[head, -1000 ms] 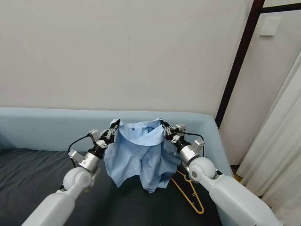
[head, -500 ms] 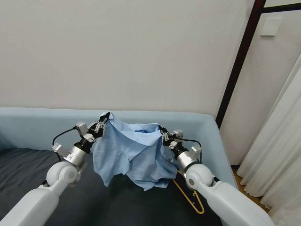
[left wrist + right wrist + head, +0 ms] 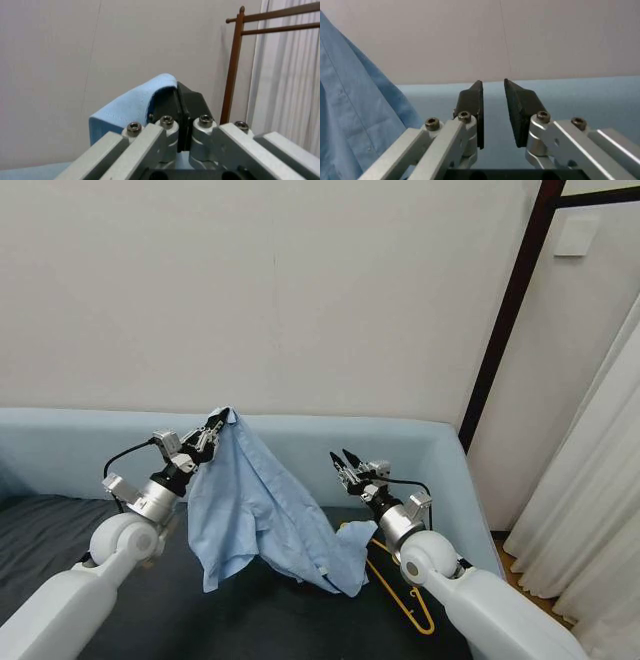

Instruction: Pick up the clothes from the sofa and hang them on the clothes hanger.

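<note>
Left gripper (image 3: 214, 426) pinches a hanging light-blue cotton shirt (image 3: 255, 510) above the pale-blue sofa (image 3: 60, 442); right gripper (image 3: 343, 461) (fingers slightly parted) holds nothing, also above the sofa.

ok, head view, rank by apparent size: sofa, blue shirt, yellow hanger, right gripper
1. pale blue upholstered sofa
2. light blue cotton shirt
3. yellow wire hanger and right gripper: look alike, hanger partly hidden, so unranked
</note>
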Robot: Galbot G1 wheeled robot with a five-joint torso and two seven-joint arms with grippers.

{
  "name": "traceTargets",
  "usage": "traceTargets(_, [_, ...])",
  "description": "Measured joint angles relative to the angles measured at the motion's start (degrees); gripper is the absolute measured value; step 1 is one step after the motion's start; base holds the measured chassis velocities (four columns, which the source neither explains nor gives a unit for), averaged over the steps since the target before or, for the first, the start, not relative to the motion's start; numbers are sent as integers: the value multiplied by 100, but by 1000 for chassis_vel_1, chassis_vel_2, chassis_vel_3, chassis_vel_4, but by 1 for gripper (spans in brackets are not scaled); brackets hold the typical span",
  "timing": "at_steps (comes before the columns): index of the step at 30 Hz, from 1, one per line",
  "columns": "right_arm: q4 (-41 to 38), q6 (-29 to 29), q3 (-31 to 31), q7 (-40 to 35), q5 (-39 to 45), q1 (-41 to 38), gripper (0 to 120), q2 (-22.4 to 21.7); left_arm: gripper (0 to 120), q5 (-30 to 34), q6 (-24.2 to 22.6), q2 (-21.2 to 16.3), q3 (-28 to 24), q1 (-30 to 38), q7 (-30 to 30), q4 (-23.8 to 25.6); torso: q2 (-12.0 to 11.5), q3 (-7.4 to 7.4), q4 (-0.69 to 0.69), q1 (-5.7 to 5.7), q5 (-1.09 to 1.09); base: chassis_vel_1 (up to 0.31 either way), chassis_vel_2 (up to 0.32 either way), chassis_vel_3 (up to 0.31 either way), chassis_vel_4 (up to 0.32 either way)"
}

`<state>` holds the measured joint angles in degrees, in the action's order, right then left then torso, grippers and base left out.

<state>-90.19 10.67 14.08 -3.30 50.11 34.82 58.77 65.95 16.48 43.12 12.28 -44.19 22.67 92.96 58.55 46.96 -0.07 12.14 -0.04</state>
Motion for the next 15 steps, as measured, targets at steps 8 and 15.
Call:
traceTargets(8, [12,-74,-146,-317,-459,486,42,127,0,-674,-34,-708,-63,117,1268,-478,0,0,-1,0,1,0,0,0,0])
traceTargets(15, [119,-237,-159,-506,-661,680,68,270,0,-2178,310,-1362,172,-357,3713,-1277,0,-1,5,-1,0,0,0,0,0])
